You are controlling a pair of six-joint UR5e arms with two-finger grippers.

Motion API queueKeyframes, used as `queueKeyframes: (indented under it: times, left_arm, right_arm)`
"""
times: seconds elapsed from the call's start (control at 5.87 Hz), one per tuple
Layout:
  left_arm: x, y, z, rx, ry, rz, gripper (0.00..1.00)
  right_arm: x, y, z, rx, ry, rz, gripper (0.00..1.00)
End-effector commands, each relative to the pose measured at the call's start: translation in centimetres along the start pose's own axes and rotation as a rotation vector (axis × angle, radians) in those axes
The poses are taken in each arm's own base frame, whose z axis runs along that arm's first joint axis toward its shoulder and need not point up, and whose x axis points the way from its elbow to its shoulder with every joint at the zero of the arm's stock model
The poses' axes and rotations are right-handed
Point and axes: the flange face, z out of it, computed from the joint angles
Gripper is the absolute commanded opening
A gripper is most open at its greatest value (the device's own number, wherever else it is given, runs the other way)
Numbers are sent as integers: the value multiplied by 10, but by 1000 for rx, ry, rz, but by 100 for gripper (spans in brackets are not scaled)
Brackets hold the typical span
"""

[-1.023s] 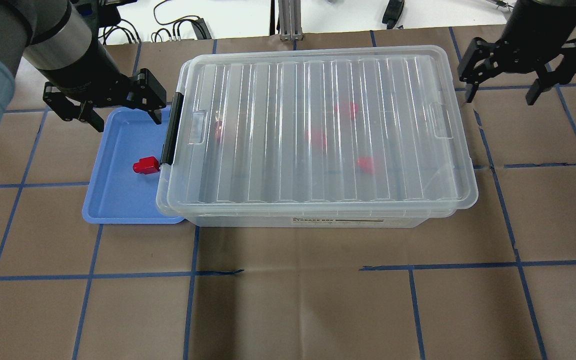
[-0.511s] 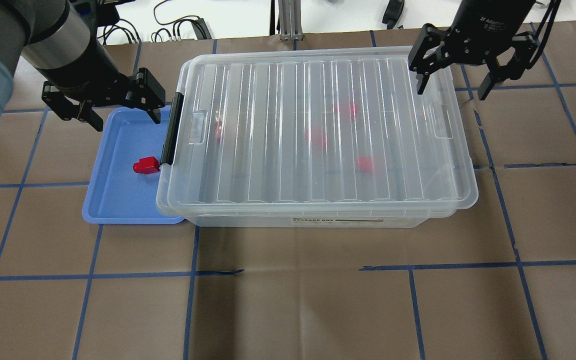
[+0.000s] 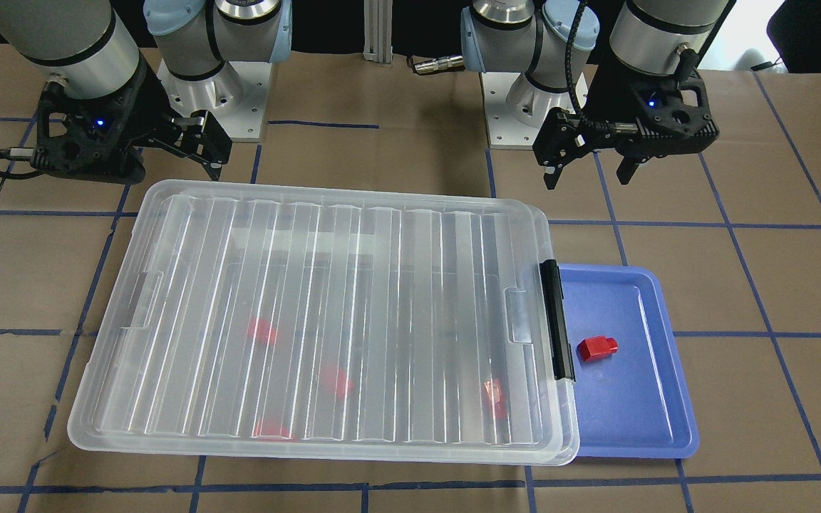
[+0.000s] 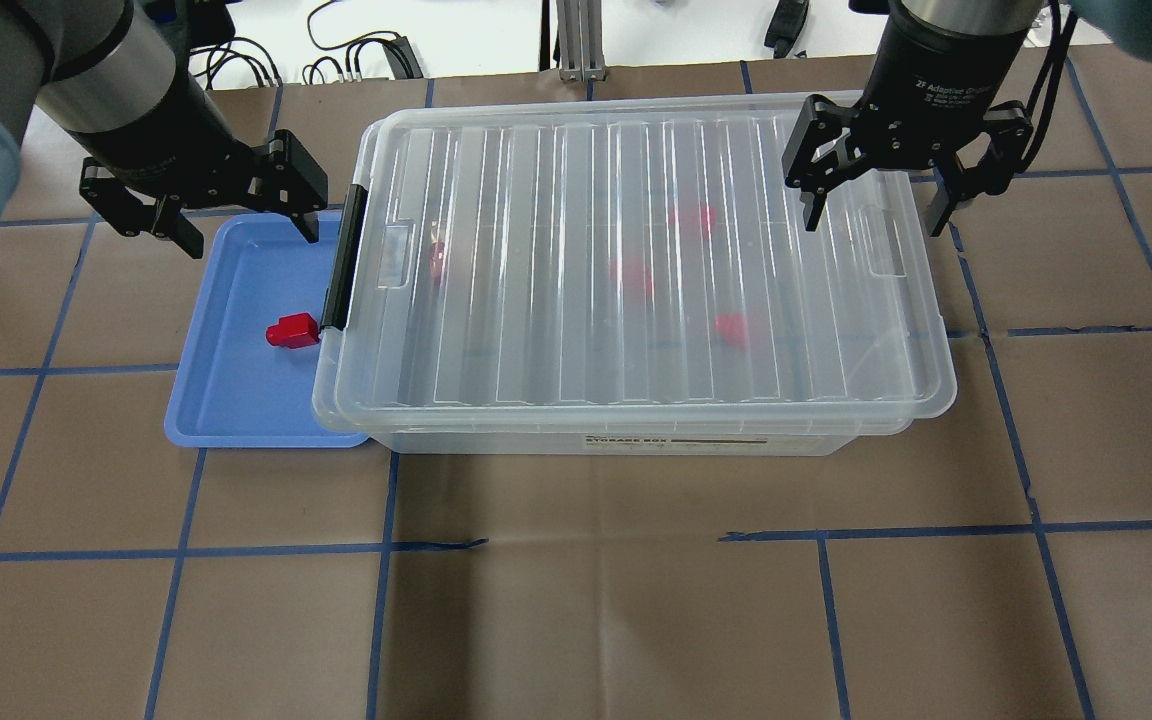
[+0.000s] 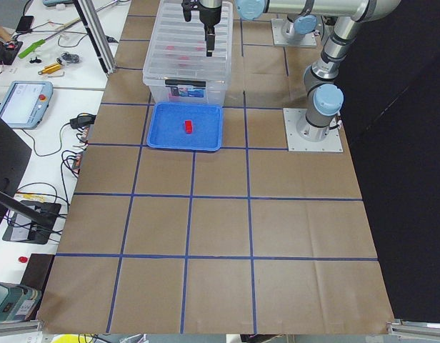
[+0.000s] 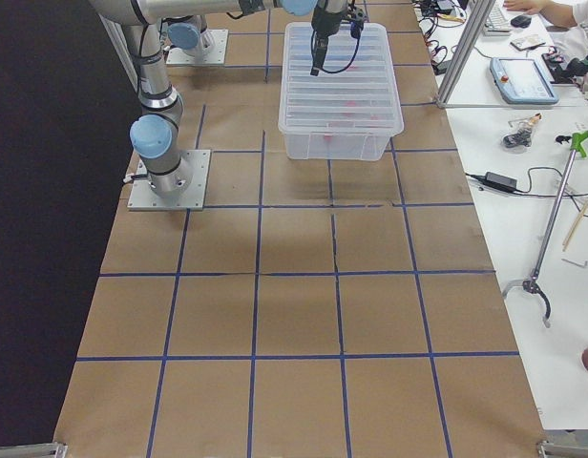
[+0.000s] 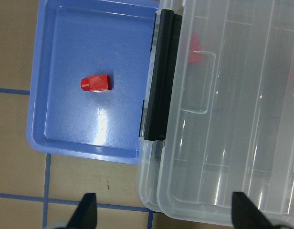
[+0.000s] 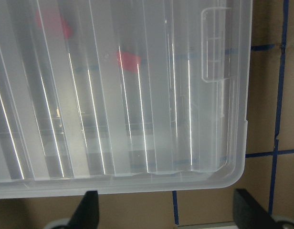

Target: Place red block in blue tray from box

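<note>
**Small bright red plastic block** [image 4: 292, 330]: cube body with a narrower stub on one side. Glossy, uniform red, no markings visible. Lying on its side on the tray floor, stub pointing away from the bin. Positioned in the half of the tray nearer the bin, level with the latch, with a clear gap to it in the left wrist view. Not touched by either pincer.

**Shallow periwinkle-blue rectangular plastic tray** [image 4: 236, 390]: rounded corners, raised rim. Set on the brown paper table cover with blue tape grid [image 4: 636, 600], at the latch end of the bin, one long edge hidden under the overhanging lid rim.

**Large clear rectangular plastic storage bin** [image 4: 636, 440]: ribbed translucent lid [image 4: 576, 180] seated on top, black latch [image 4: 344, 258] on the short end facing the tray. Four blurred red shapes [image 4: 733, 328] visible through the lid; form not discernible.

**Left gripper** [image 4: 248, 238]: fingers spread wide, nothing between them. Held above the far end of the tray, beside the latch end of the bin.

**Right gripper** [image 4: 874, 222]: fingers spread wide, empty. Held above the lid at the end opposite the latch, near the far corner.
</note>
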Motion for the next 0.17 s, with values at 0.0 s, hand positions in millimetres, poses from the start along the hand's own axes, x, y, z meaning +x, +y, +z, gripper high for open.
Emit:
queueKeyframes:
  times: [0.0]
  left_arm:
    - [0,0,0,0,1,0,98]
  right_arm:
    - [0,1,1,1,0,0,100]
